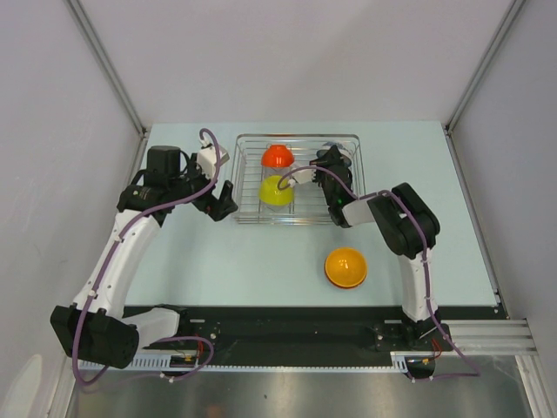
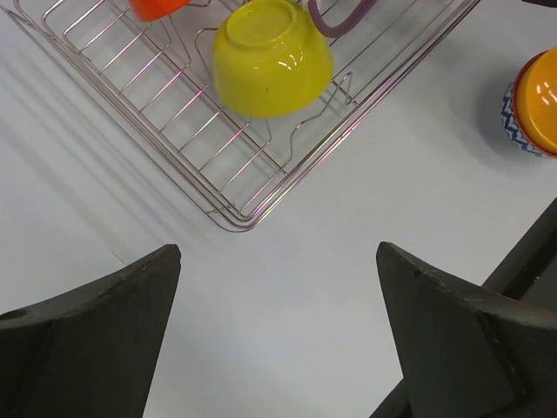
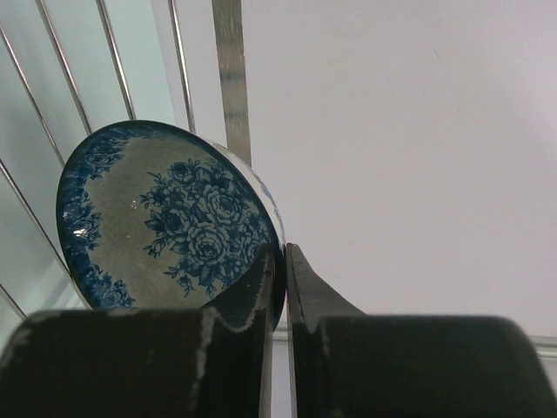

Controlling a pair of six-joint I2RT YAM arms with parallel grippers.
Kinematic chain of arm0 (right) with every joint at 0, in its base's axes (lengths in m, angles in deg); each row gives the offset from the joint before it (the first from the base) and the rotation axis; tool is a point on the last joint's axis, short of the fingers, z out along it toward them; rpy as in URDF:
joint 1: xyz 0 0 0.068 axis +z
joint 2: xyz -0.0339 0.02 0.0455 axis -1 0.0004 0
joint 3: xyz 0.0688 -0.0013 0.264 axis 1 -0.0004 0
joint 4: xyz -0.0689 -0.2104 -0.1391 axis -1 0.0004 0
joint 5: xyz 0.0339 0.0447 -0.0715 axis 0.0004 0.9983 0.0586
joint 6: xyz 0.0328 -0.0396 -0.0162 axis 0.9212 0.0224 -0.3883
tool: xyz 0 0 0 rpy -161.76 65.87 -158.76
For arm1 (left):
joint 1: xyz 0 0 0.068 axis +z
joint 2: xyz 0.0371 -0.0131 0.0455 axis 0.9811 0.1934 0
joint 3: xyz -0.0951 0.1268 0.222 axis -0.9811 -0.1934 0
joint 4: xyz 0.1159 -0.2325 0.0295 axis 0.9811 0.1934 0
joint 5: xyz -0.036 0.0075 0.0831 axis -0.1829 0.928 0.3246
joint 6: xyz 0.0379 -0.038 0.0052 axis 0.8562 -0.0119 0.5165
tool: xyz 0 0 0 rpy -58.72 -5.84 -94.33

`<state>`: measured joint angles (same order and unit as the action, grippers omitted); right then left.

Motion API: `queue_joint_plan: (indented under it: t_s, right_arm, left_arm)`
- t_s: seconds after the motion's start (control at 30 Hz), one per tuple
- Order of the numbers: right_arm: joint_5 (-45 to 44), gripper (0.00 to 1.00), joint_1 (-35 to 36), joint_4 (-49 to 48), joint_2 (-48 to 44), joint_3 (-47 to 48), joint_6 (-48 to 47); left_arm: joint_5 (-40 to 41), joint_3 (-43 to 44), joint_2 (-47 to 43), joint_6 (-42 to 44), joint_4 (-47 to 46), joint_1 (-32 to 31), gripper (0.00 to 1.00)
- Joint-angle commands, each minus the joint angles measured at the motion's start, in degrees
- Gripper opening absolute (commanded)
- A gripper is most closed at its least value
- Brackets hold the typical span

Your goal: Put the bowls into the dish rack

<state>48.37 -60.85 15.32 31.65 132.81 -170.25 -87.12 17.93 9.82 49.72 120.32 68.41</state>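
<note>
dish rack (image 1: 251, 174) at the far middle of the table (image 1: 418, 174), long axis running left to right
inside it sit a red bowl (image 1: 278, 156) far and a yellow bowl (image 1: 277, 190) near, the yellow one tilted base-up. at its right end a blue floral bowl (image 3: 165, 218) stands on edge, its rim pinched in the slit of the nearly closed right gripper (image 3: 283, 257). an orange bowl (image 1: 345, 267) sits base-up on the table nearer. the left gripper (image 2: 278, 261) hangs wide open and empty by the rack's near left corner.

Cut by the left wrist view's top edge: dish rack (image 2: 231, 222), red bowl (image 2: 157, 7). Clipped at its right edge: orange bowl (image 2: 540, 96). Lower rim of blue-flowered bowl (image 3: 165, 218) hidden behind right hand (image 3: 280, 257).
</note>
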Motion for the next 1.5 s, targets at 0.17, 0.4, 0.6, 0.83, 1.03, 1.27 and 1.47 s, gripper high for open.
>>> queue_joint_plan:
  t_s: [0.17,0.4,0.6,0.83,1.03,1.27,1.47]
  right_arm:
    - [2.6,0.16,1.3,3.6,-4.8,-0.8,0.6]
    - [3.4,0.20,1.7,9.0,-7.4,-1.0,2.3]
    - [3.1,0.20,1.9,11.4,-8.0,-1.0,3.2]
    - [2.9,0.20,2.3,18.4,-10.6,-0.8,5.7]
    - [2.6,0.22,2.7,31.0,-13.5,1.3,9.3]
    - [2.0,0.23,2.4,40.6,-14.2,3.9,12.1]
    - [2.5,0.25,2.3,48.8,-14.3,7.3,15.7]
  left_arm:
    - [-1.2,1.1,-0.5,1.3,-1.1,0.7,1.00]
    - [-1.2,1.5,-0.4,1.5,-1.0,0.9,1.00]
    - [-1.6,1.5,-0.3,1.6,-1.1,1.0,1.00]
    - [-1.7,1.9,-0.4,1.9,-0.8,1.3,1.00]
    - [-1.7,1.9,-0.2,1.7,-0.8,1.4,1.00]
    - [-2.0,2.5,-0.1,1.4,-0.7,1.5,1.00]
    - [-1.8,2.6,-0.4,1.4,-0.6,1.4,1.00]
